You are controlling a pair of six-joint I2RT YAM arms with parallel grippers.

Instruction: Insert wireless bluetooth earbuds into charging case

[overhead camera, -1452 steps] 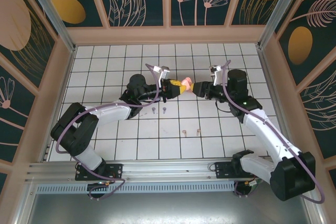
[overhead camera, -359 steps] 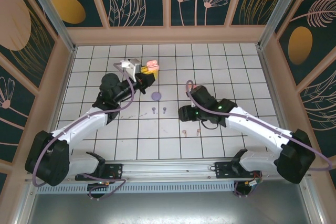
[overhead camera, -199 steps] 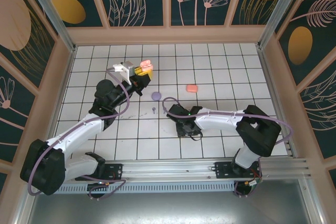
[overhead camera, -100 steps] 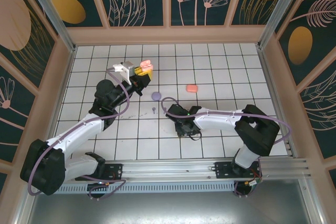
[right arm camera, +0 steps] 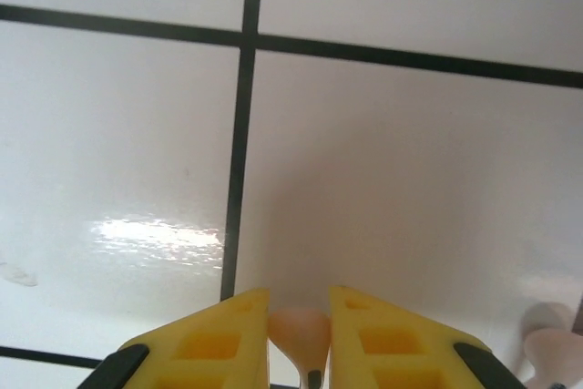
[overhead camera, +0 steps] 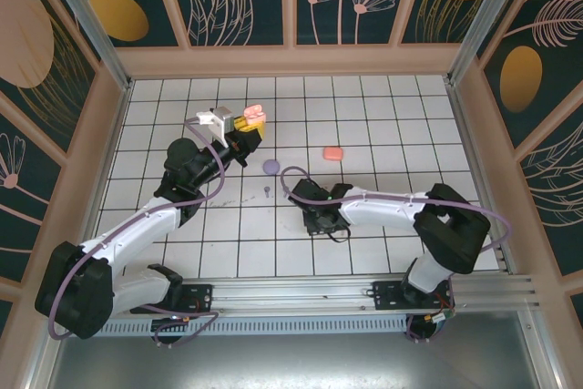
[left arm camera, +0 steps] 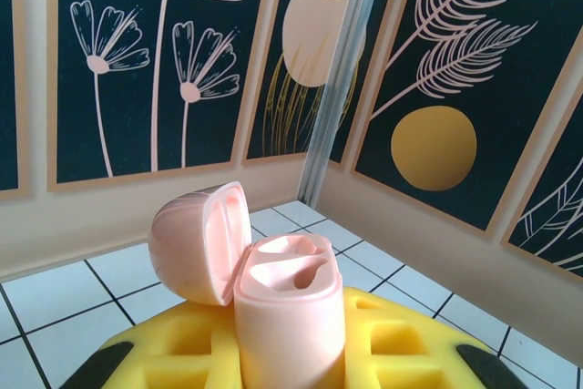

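Observation:
My left gripper (overhead camera: pixel 248 125) is raised over the back left tiles and shut on a salmon-pink charging case (left arm camera: pixel 290 316). The case stands upright between the yellow pads, its lid (left arm camera: pixel 200 243) hinged open to the left and both sockets bare. My right gripper (overhead camera: pixel 321 222) points down at the tiled floor near the middle. In the right wrist view its yellow fingers (right arm camera: pixel 214 334) press from both sides on a salmon-pink earbud (right arm camera: pixel 299 330), stem toward the camera. A second pink earbud (right arm camera: pixel 556 351) lies at the lower right edge of that view.
A closed pink case-like piece (overhead camera: pixel 333 153) lies on the tiles behind the right gripper. A lilac rounded piece (overhead camera: pixel 271 167) and a tiny lilac earbud (overhead camera: pixel 265 191) lie between the arms. Patterned walls enclose the floor on three sides.
The right gripper's jaws have closed in onto the pink earbud on the floor. The right arm moved well down and sideways. The left arm and its case have moved up and to the left.

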